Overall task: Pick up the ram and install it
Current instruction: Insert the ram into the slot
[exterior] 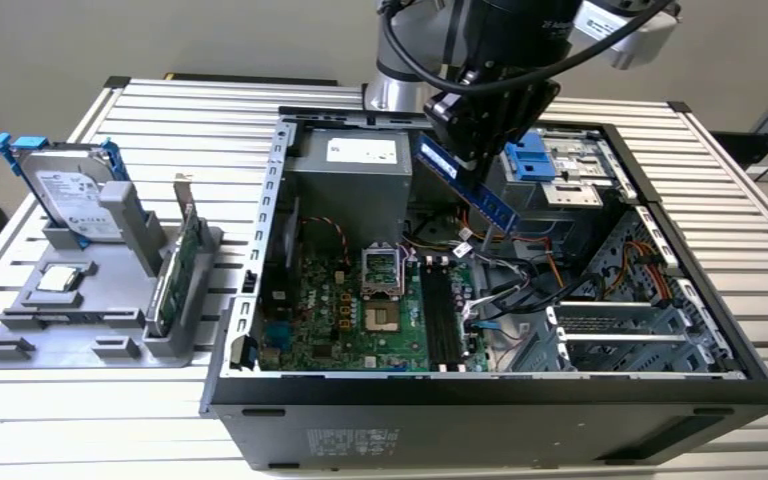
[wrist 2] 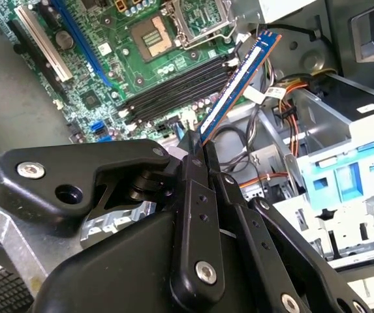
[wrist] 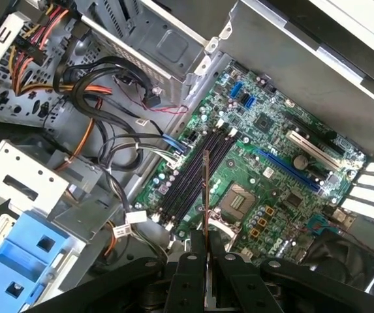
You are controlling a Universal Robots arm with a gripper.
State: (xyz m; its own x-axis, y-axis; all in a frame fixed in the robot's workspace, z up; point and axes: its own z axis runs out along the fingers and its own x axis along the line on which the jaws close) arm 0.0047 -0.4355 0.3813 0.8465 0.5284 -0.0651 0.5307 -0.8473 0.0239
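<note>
My gripper (exterior: pixel 480 150) is shut on the ram (exterior: pixel 468 185), a long blue circuit-board stick that I hold tilted in the air above the open computer case (exterior: pixel 491 390). In the second wrist view the ram (wrist 2: pixel 239 81) sticks out from between the black fingers (wrist 2: pixel 200 195) and points toward the black memory slots (wrist 2: pixel 173 91) on the green motherboard (wrist 2: pixel 108 78). Seen edge-on in the first wrist view, the ram (wrist: pixel 205 189) hangs over the memory slots (wrist: pixel 196 169) without touching them. In the exterior view the memory slots (exterior: pixel 440 318) lie well below the stick.
A grey holder (exterior: pixel 91 300) on the exterior view's left carries a silver hard drive (exterior: pixel 71 195) with blue rails and a green card (exterior: pixel 177 270). Inside the case are loose cables (exterior: pixel 504 260), a power supply (exterior: pixel 351 170), drive cages (exterior: pixel 624 330) and a blue bracket (exterior: pixel 528 158).
</note>
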